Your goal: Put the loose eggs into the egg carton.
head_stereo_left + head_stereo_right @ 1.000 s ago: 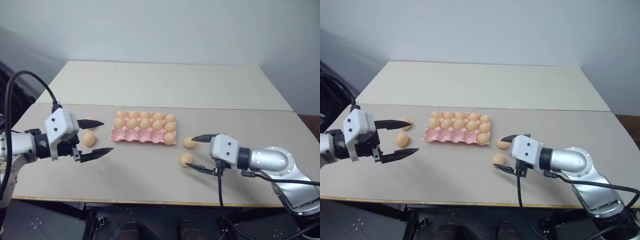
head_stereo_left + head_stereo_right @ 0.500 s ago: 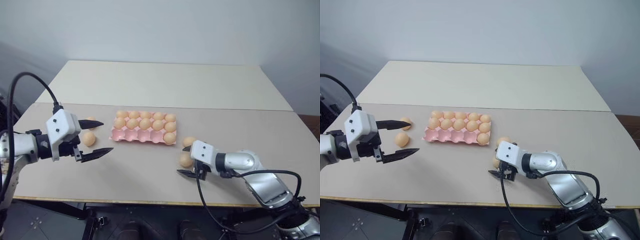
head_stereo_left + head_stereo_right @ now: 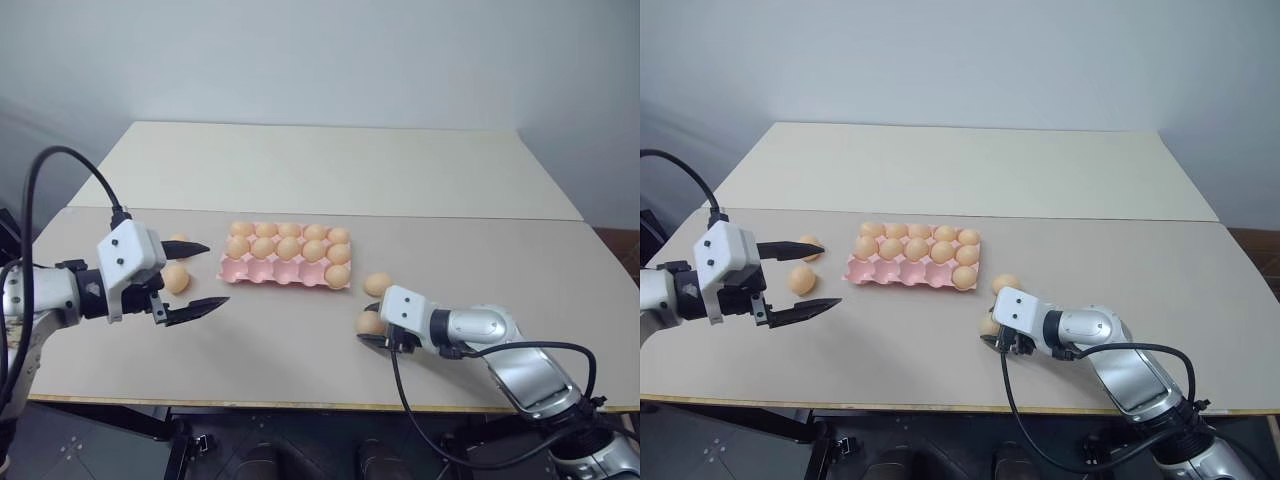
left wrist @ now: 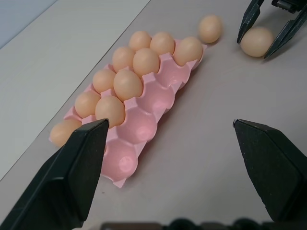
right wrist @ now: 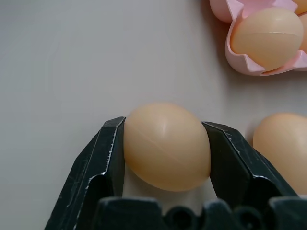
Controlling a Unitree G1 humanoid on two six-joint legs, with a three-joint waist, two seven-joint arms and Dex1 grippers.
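Right gripper [image 5: 165, 143] apparently clamps egg [image 5: 166, 145] beside another egg [image 5: 283, 148]

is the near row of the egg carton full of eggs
No: in the left wrist view the egg carton has four empty cups along its near row, with only the end cup holding an egg.

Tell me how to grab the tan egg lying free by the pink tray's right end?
Pinch the small smooth tan egg across its fat middle, jaws on opposite sides, coming from above and away from the nearby pink moulded egg tray. It is round and lies loose on the beige table, so a pinch near a tip may make it roll.
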